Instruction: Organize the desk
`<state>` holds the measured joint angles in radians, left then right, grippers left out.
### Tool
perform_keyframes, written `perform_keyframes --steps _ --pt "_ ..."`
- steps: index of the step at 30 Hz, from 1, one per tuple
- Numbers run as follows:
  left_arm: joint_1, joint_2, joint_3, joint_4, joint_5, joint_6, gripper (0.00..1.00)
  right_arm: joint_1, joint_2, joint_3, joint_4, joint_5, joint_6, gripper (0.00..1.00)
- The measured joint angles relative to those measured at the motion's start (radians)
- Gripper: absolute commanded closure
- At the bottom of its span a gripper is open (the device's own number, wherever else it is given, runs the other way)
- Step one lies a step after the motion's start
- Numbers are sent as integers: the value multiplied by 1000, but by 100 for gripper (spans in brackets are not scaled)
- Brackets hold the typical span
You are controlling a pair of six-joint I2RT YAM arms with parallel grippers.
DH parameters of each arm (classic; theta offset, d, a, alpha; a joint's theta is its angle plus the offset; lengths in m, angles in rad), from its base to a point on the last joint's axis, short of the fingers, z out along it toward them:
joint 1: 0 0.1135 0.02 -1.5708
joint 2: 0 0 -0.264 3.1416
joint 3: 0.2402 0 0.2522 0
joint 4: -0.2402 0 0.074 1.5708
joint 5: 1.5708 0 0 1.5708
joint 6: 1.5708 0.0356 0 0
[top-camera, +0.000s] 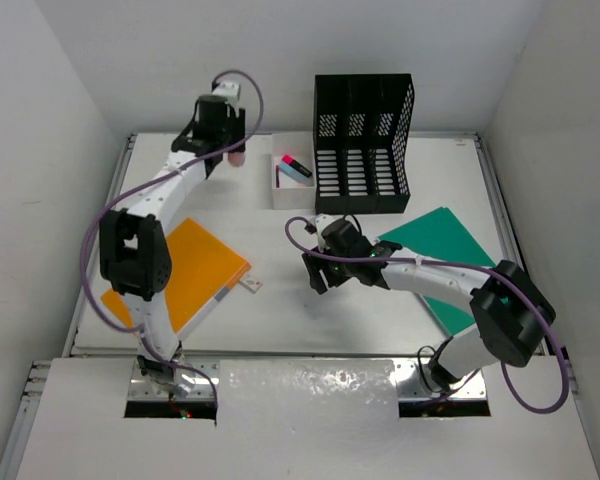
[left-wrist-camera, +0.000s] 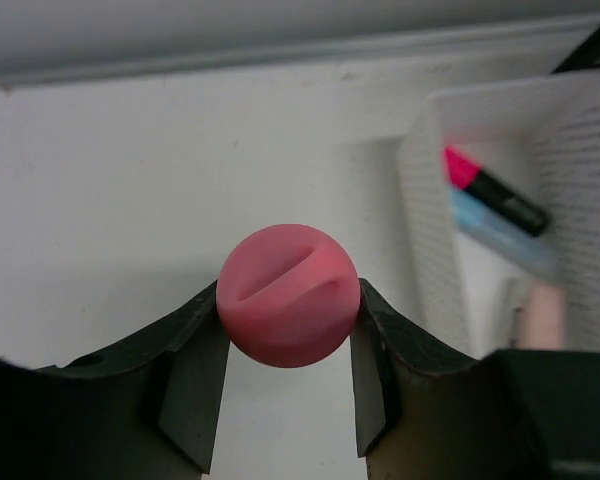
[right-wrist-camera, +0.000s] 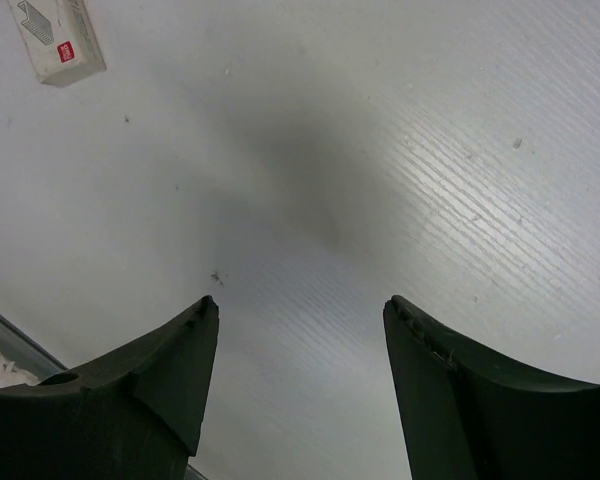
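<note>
Desk (large flat white tabletop): round pink ball is being pinched at the tips of the left gripper, might be getting squeezed out; right gripper is being held open, empty.

No legible text from where I sit. Small white box on the table carries a red label and grey line drawing; lettering too small to read.

Plain white walls on three sides — matte, evenly lit, soft grey shadows in the corners
</note>
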<state>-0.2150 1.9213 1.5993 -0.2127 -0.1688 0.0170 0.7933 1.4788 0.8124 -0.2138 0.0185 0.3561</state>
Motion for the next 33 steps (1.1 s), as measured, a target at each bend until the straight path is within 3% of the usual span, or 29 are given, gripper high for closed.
perform_keyframes --steps 5,9,13,18,26,33 --pt "-48 -103 198 -94 107 -32 100 0 38 22 5 -16 0 36" --pt "-85 -136 233 -68 208 -81 100 0 45 35 11 -26 0 36" --pt "-111 -94 184 -1 318 -122 100 0 45 45 10 -26 0 36" --pt "-123 64 185 43 420 -188 100 0 44 45 8 -26 1 36" --pt "-133 306 279 8 439 -220 100 0 26 45 -7 -2 2 36" --pt "-140 348 346 -48 349 -204 100 0 20 44 -8 8 2 36"
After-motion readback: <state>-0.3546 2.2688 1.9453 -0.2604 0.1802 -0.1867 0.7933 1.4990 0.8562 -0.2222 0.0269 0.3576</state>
